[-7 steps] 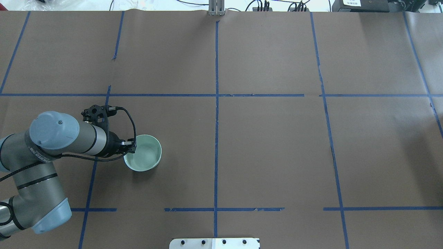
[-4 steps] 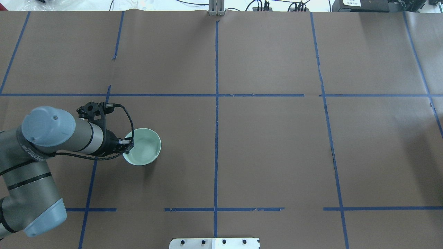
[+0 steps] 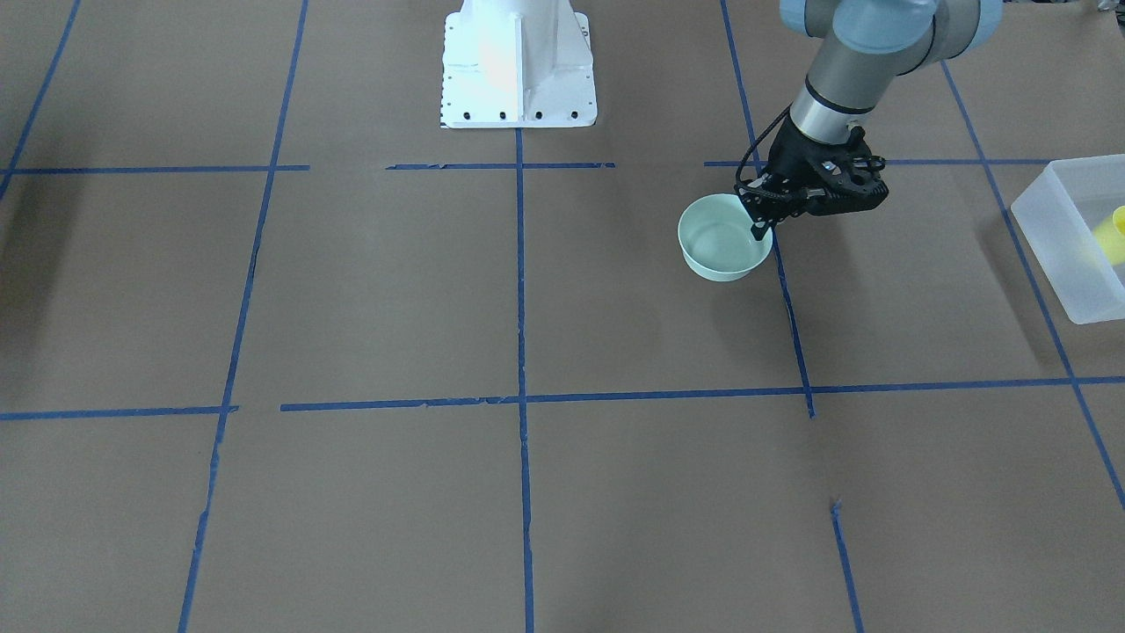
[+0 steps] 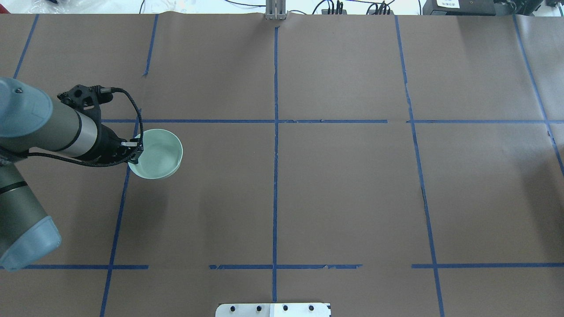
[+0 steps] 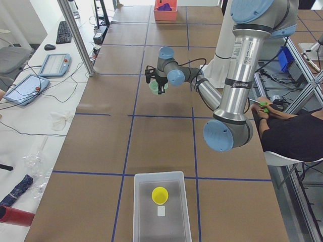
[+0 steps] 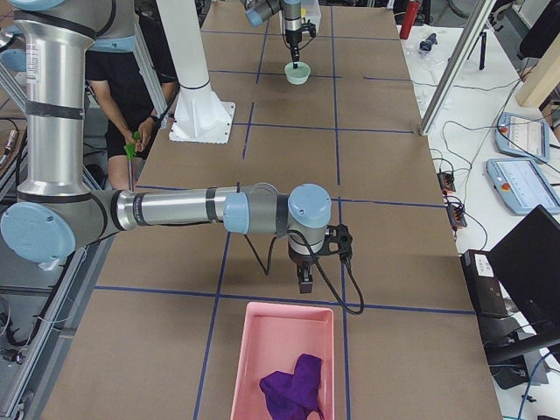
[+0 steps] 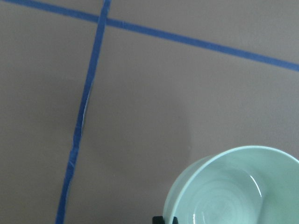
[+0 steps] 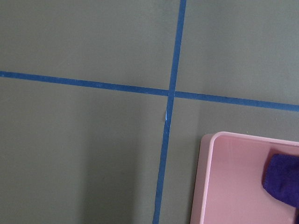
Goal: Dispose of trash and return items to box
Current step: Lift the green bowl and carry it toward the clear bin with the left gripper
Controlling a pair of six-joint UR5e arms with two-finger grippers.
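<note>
Bowl [image 4: 159, 155] has swung aside — left jaws pinching its rim — best carried level to the box [image 3: 1050, 255] beyond them; right jaws are empty, but whether they're open or closed can't be told.

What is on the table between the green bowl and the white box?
Only bare brown paper with blue tape lines, as the exterior left view shows. The left end effector grips the bowl on that side.
</note>
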